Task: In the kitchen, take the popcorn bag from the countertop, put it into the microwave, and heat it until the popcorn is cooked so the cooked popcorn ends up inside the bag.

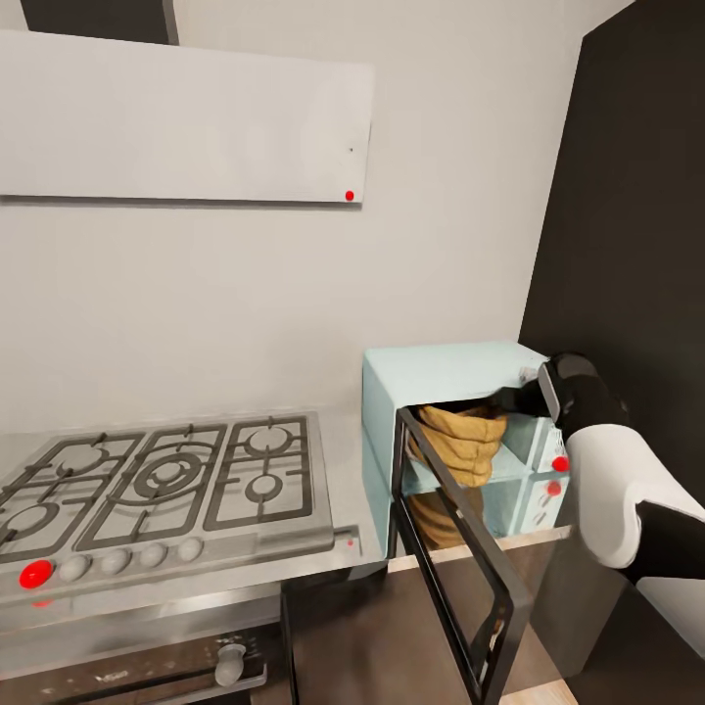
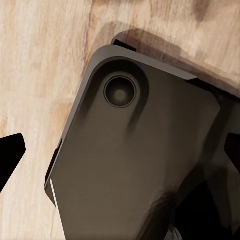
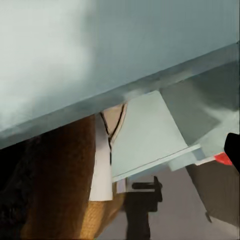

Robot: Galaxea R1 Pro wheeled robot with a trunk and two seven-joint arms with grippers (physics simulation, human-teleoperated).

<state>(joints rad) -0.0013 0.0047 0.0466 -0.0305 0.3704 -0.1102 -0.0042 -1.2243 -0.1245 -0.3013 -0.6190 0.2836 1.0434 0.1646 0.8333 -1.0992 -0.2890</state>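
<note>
The mint-blue microwave [image 1: 446, 372] stands on the grey countertop [image 1: 345, 460] with its dark glass door [image 1: 460, 587] swung open toward me. The tan popcorn bag [image 1: 462, 441] stands inside the cavity, and its lower part shows through the door glass. My right gripper [image 1: 511, 399] reaches into the upper right of the opening, at the bag's rim. In the right wrist view the bag [image 3: 65, 175] with its white band sits close in, and one fingertip [image 3: 233, 151] stays well apart from it; the gripper looks open. My left gripper [image 2: 120, 155] is open and holds nothing.
A grated gas hob [image 1: 166, 480] with knobs takes up the counter's left, over a dark built-in oven [image 1: 147, 666]. A white wall cabinet [image 1: 186, 117] hangs above. A tall dark cabinet [image 1: 636, 245] stands right of the microwave. Under my left gripper are the robot's dark base [image 2: 135, 165] and wooden floor [image 2: 40, 75].
</note>
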